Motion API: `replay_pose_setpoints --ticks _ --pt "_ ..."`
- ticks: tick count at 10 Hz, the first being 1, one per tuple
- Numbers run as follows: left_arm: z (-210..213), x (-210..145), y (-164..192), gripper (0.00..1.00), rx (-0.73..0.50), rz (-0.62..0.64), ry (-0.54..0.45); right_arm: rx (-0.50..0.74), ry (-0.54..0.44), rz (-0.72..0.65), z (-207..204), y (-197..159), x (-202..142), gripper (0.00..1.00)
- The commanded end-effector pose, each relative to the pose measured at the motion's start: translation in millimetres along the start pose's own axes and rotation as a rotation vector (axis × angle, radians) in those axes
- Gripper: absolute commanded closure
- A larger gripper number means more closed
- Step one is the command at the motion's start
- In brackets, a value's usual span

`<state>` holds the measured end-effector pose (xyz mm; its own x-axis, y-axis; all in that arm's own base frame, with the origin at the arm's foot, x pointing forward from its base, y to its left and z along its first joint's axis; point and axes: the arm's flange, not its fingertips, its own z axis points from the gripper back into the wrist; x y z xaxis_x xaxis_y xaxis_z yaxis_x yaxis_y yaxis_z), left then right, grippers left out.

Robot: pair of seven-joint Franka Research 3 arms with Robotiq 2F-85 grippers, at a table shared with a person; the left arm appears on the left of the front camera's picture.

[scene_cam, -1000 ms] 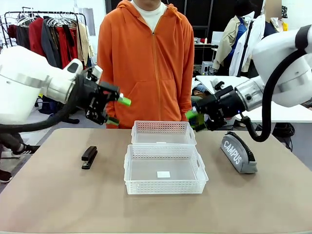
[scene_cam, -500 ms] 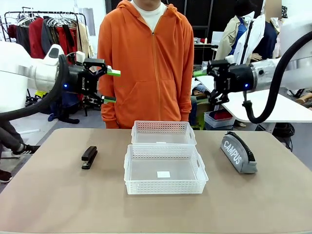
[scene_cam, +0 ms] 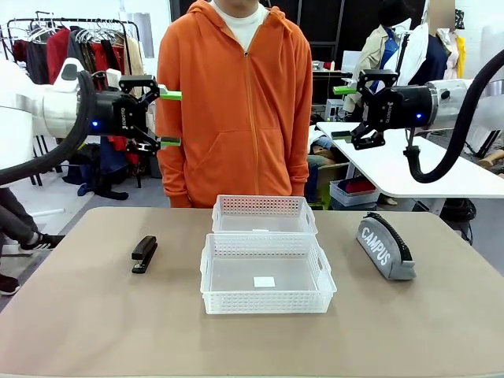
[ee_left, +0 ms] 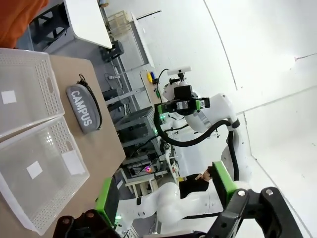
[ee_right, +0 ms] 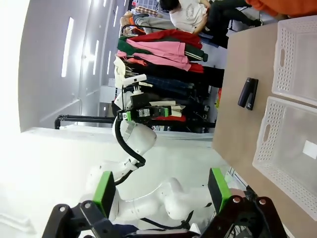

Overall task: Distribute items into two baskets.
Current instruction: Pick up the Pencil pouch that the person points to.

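Above the table (scene_cam: 94,331), the left gripper (scene_cam: 170,118) and right gripper (scene_cam: 340,113) are seen spread wide and empty; 2 baskets (scene_cam: 268,302) are flanked by a stapler (scene_cam: 144,253) and a pouch (scene_cam: 384,246).

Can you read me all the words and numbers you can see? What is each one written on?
"CAMPUS": white letters on the side of the grey pouch.
White sticker on the floor of the near basket: too small to tell if anything is written on it.
Stapler: no writing that can be read.
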<state>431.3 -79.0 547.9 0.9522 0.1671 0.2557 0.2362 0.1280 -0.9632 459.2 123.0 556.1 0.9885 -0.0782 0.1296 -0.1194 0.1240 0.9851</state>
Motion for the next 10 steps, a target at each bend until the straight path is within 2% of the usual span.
replay_pose_setpoints --ticks 1,10 --pt "-2.4 7.1 -1.8 0.00 -0.031 0.011 -0.006 0.036 0.021 -0.060 3.8 3.4 12.2 0.00" --pt "-0.2 4.1 1.6 0.00 -0.006 0.006 -0.005 0.015 0.007 -0.043 8.2 -6.4 10.0 0.00"
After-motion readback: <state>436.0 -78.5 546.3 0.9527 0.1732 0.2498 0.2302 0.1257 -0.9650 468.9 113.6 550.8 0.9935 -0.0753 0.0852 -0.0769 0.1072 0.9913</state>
